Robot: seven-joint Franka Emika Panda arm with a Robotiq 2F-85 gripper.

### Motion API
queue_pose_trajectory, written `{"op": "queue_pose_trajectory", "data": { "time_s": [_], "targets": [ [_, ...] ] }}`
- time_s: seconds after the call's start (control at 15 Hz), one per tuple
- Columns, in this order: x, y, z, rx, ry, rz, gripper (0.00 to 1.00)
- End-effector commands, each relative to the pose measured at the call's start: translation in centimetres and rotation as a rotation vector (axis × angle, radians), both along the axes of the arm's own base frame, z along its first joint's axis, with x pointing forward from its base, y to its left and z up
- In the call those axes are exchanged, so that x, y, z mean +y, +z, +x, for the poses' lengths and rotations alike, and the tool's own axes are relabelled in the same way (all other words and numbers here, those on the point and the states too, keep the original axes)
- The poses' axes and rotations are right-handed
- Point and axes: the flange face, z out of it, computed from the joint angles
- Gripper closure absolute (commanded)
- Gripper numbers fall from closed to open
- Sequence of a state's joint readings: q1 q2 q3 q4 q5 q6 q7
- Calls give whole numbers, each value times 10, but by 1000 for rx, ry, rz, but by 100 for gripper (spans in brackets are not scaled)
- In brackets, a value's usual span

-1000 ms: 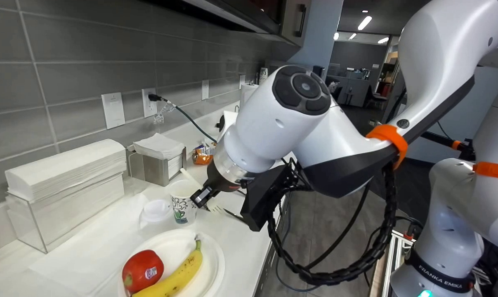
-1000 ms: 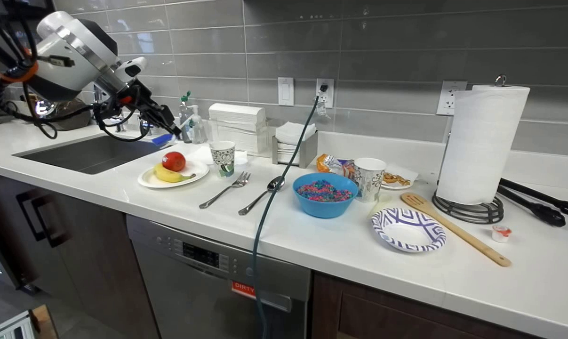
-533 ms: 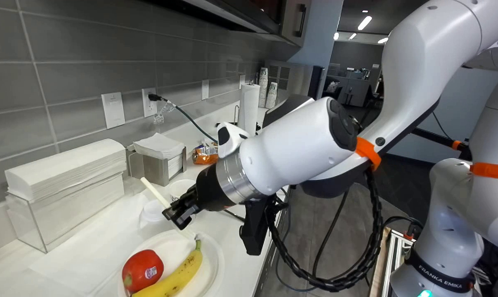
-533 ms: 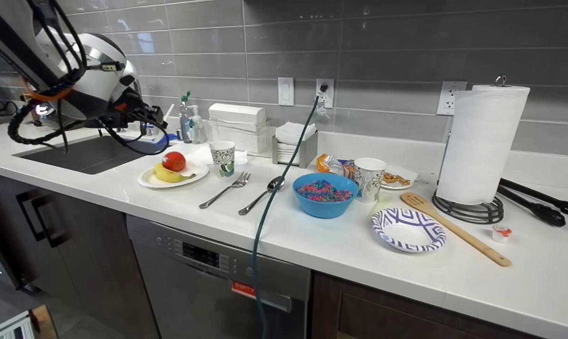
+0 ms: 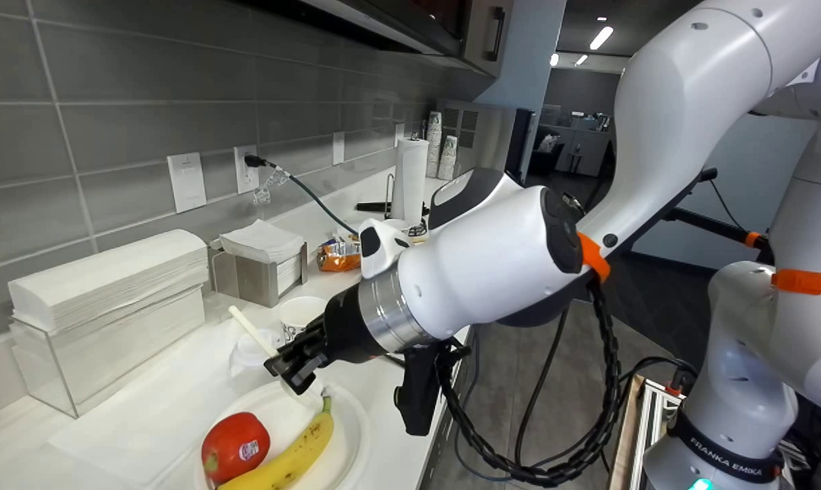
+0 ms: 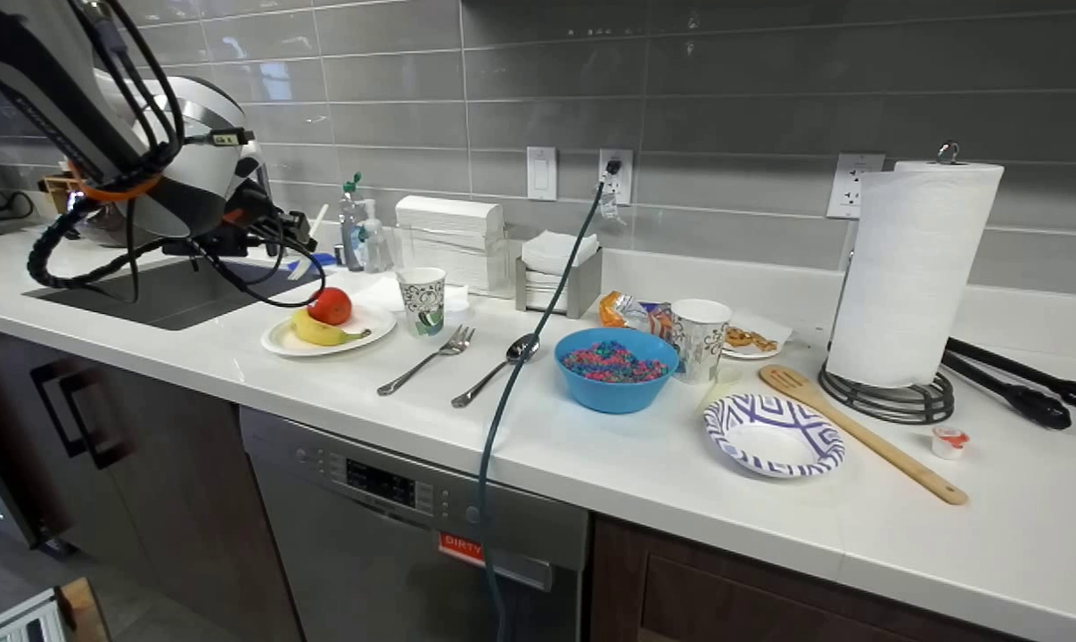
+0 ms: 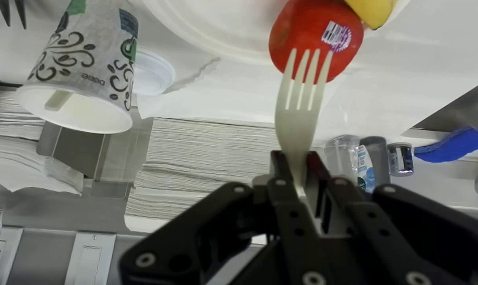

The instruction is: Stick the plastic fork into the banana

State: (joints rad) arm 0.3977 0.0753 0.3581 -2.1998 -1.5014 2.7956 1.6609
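The banana [image 5: 284, 463] lies on a white plate [image 5: 361, 435] beside the round red fruit [image 5: 235, 444]; the banana also shows in an exterior view [image 6: 316, 331], and its end shows at the top of the wrist view [image 7: 375, 10]. My gripper [image 5: 289, 373] is shut on the pale plastic fork [image 7: 300, 114], above the plate's back edge and apart from the banana. The fork is tilted; its handle [image 5: 250, 328] sticks up behind the fingers. In the wrist view the gripper [image 7: 296, 160] grips the fork's neck, and the tines overlap the red fruit.
A patterned paper cup [image 6: 423, 301] and a white lid [image 7: 153, 73] stand next to the plate. A metal fork [image 6: 429, 359] and spoon [image 6: 497, 370] lie beside it. Napkin holders [image 5: 111, 313] line the wall. A cable [image 6: 524, 357] crosses the counter. The sink [image 6: 172, 294] is beyond the plate.
My gripper has moved with the fork from beside the cup toward the plate, and the wrist has turned. In the last half second it moved only slightly. The banana and plate stayed put.
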Motion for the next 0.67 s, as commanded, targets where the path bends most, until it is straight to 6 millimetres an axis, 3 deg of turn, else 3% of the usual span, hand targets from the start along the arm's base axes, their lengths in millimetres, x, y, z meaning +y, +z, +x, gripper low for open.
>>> {"op": "queue_pose_trajectory", "data": {
  "time_s": [0.0,0.33,0.6],
  "targets": [
    [-1,-5,0,-1,-8,-25,96],
    [1,-30,-11,-31,-48,-105,96],
    [-6,-39,-13,-126,-138,-197,96]
  ]
}}
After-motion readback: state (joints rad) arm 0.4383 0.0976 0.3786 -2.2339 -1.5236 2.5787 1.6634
